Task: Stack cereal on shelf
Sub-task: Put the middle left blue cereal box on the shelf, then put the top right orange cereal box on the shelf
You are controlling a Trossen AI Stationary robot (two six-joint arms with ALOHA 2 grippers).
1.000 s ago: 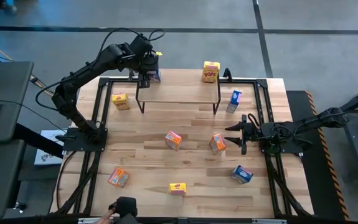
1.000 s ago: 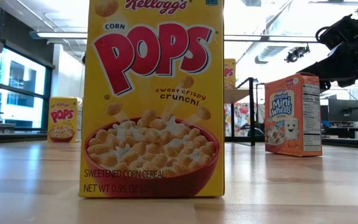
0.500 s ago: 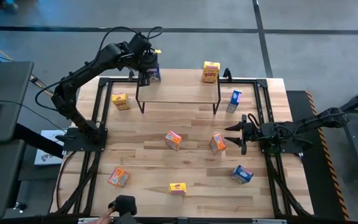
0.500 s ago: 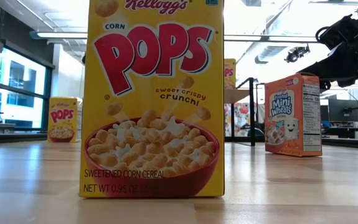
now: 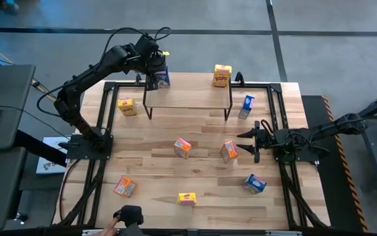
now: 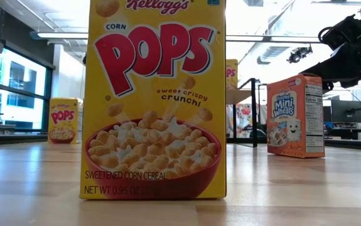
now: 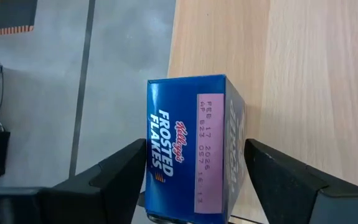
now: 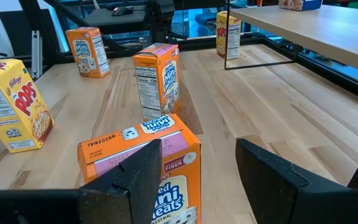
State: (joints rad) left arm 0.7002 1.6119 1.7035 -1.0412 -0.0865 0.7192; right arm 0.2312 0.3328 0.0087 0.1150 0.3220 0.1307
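Big yellow box (image 6: 154, 100) up front reads "Kellogg's Corn Pops, sweet crispy crunch!" Orange box (image 6: 296, 115) says "Frosted Mini Wheats." Blue box (image 7: 191, 146): "Kellogg's Frosted Flakes, FEB 17 2026."

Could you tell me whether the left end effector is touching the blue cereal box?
Apart: the left wrist view shows gaps between both fingers and the blue cereal box.

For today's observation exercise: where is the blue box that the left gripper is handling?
High view: the blue box stands on the shelf's left end, between the left gripper's open fingers.
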